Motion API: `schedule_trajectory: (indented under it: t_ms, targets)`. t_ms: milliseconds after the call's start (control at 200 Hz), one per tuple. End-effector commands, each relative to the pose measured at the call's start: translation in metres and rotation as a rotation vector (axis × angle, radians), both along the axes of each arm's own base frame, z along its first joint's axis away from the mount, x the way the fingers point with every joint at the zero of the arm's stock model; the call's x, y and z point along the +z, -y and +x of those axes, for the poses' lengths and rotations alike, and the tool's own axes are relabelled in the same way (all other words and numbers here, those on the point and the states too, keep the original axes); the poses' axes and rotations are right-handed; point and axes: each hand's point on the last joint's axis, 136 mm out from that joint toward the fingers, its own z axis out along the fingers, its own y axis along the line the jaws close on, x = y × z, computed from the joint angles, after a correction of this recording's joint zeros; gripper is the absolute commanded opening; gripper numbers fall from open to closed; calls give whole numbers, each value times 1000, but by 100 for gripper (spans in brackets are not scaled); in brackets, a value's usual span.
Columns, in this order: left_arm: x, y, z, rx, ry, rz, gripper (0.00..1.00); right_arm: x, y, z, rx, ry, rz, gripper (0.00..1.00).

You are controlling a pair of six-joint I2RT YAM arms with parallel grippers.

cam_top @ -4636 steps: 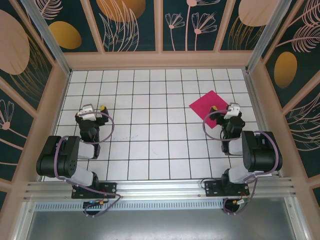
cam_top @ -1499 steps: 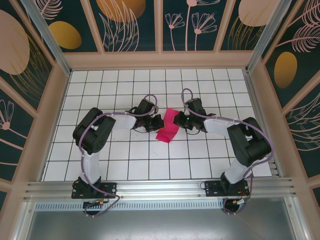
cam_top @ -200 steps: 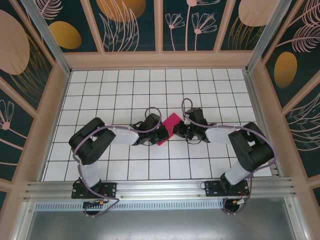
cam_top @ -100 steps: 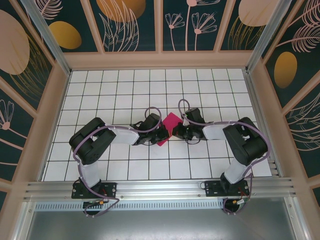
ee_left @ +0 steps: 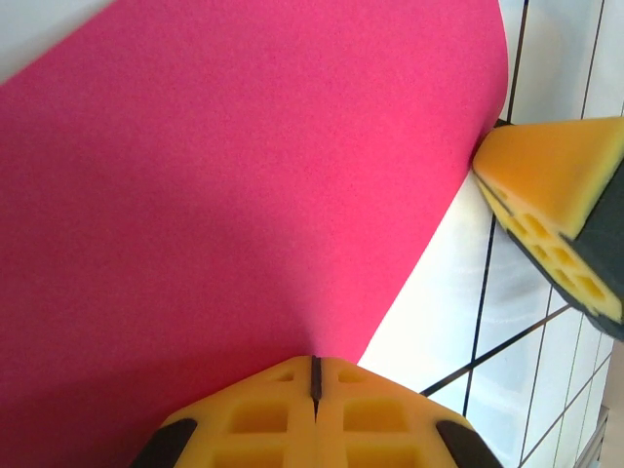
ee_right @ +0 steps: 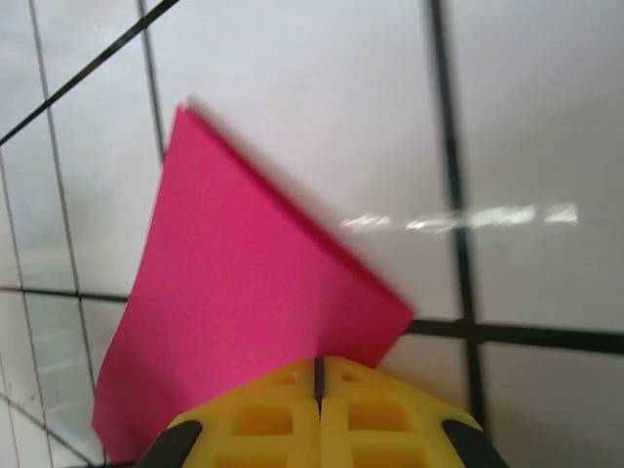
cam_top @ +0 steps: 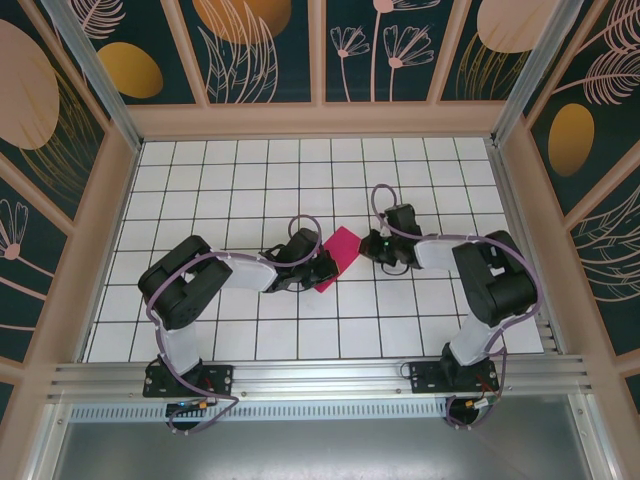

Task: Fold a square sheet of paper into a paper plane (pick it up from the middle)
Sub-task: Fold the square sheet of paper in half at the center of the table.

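Note:
The square sheet of paper [cam_top: 339, 253] lies folded over, magenta-pink, on the white grid floor at the middle. My left gripper [cam_top: 321, 269] is shut, its yellow tips [ee_left: 314, 366] resting on the paper [ee_left: 224, 185] close to its lower-right edge. The paper's layers look flat under them. My right gripper [cam_top: 367, 247] is shut too, its tips [ee_right: 319, 367] set at the paper's right edge beside a corner [ee_right: 395, 314]. The right gripper's yellow fingertip [ee_left: 556, 219] touches the paper's edge in the left wrist view. Whether either one pinches the paper I cannot tell.
The white floor [cam_top: 250, 180] with its black grid spreads out on every side of the paper. Wooden walls [cam_top: 320, 120] with dark flower panels close it in. An aluminium rail [cam_top: 320, 385] runs along the near edge by the arm bases.
Over the last second my right gripper slid right and a little away, out to the paper's right edge. More of the pink surface shows now. The left gripper held still on the paper.

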Motion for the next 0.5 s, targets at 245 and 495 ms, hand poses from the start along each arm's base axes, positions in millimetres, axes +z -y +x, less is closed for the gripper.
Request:
schedule_trajectory:
  t_ms: [245, 495]
  targets:
    - [-53, -41, -33, 8, -145, 197, 0, 13, -45, -30, 193, 34, 102, 0]
    - [-55, -42, -34, 3, -146, 202, 0, -6, -53, -31, 229, -11, 75, 0]
